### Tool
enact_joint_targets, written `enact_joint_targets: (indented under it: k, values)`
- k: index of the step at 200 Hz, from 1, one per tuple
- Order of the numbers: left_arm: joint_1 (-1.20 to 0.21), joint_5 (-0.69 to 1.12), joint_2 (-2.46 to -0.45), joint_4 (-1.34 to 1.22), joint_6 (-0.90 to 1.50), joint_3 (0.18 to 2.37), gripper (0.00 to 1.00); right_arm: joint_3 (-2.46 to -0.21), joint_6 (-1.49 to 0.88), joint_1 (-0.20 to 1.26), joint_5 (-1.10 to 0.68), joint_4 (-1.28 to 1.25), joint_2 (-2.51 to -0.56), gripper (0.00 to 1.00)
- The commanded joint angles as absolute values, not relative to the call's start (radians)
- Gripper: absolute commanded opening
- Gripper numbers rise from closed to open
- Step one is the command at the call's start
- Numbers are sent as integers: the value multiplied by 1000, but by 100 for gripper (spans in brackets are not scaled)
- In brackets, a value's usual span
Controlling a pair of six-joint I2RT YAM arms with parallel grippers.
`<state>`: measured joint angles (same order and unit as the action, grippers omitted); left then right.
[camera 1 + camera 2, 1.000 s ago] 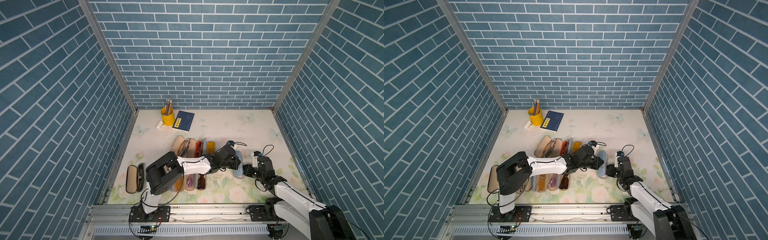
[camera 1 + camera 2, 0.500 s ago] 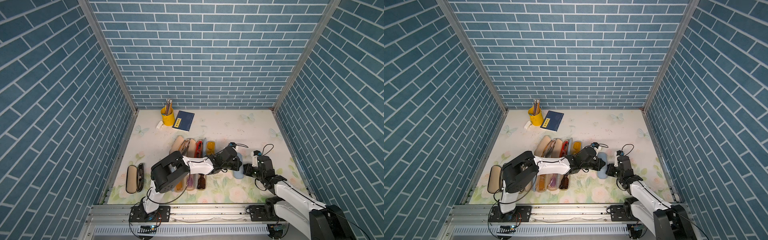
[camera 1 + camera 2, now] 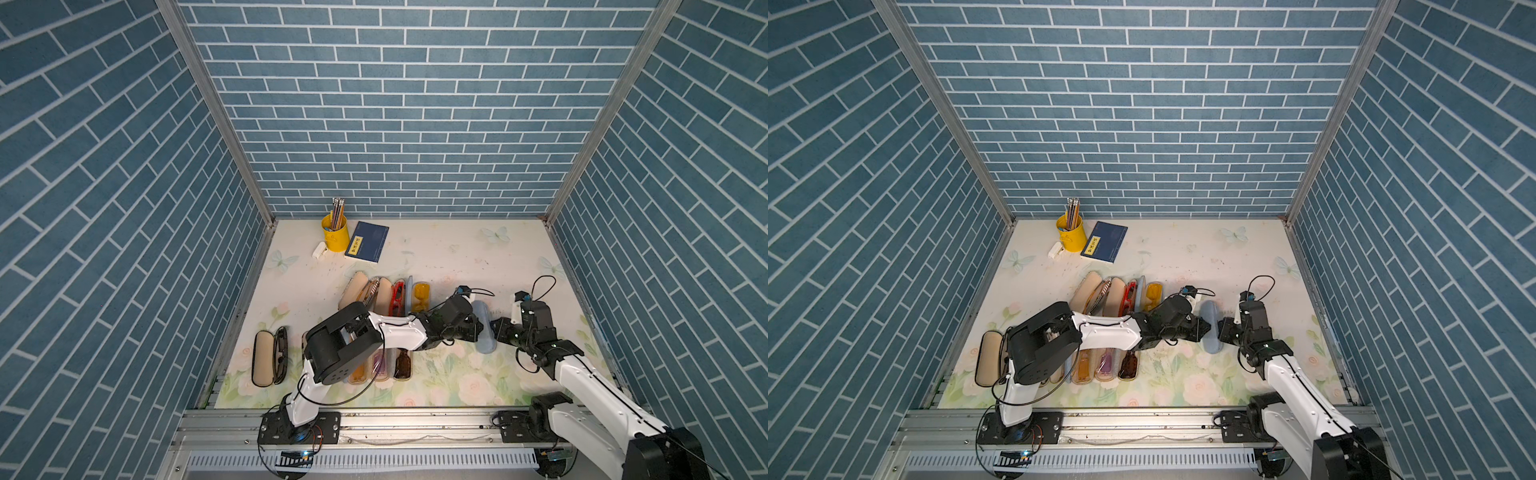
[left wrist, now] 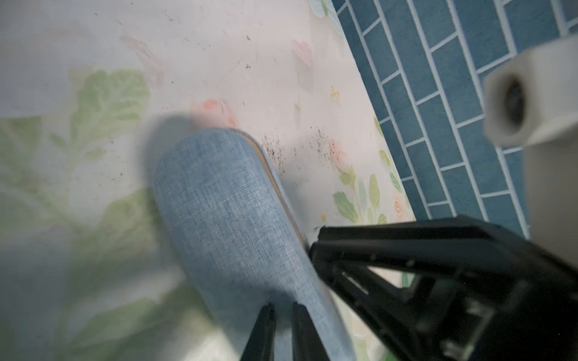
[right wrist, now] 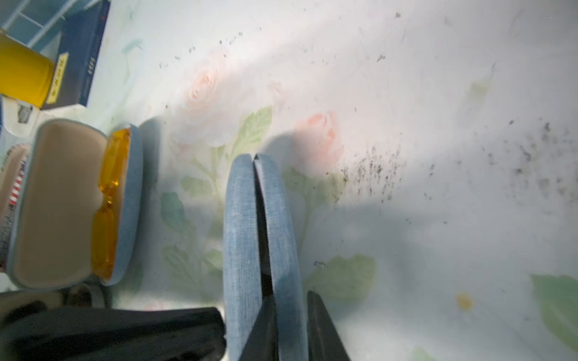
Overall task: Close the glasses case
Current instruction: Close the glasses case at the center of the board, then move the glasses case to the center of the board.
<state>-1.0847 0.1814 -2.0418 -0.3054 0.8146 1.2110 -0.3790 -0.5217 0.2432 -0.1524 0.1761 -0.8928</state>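
The blue glasses case (image 5: 240, 237) rests on the surface (image 5: 406, 93), seam slightly agape; left claw (image 4: 283, 309) slightly open at its face, right claw (image 5: 291, 300) narrowly straddling one shell (image 5: 281, 225), grip unclear. Withdrawal may reopen it.

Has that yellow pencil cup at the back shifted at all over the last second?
No. The yellow pencil cup stands where it was, right beside the blue notebook, same gap from the back corner post.

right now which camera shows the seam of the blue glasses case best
The right wrist view: it looks edge-on at the blue glasses case, so the dark slit between its halves shows plainly. The left wrist view shows only its fabric top and a thin tan edge. In both top views it is small, partly hidden.
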Motion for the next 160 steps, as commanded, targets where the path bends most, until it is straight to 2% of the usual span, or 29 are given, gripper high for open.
enact_joint_targets:
  k: [1,59,116,160]
  values:
    - [-1089,190,-2059,-256,805,1196,17,-445,-499,232,-99,211,-878,22]
    - [-1087,197,-2071,-262,803,1227,17,-469,-490,209,-102,211,-892,24]
    - [-1067,179,-2050,-284,799,1209,21,-466,-465,201,-147,200,-892,35]
    - [-1062,187,-2111,-278,795,1268,20,-456,-460,201,-139,203,-886,36]
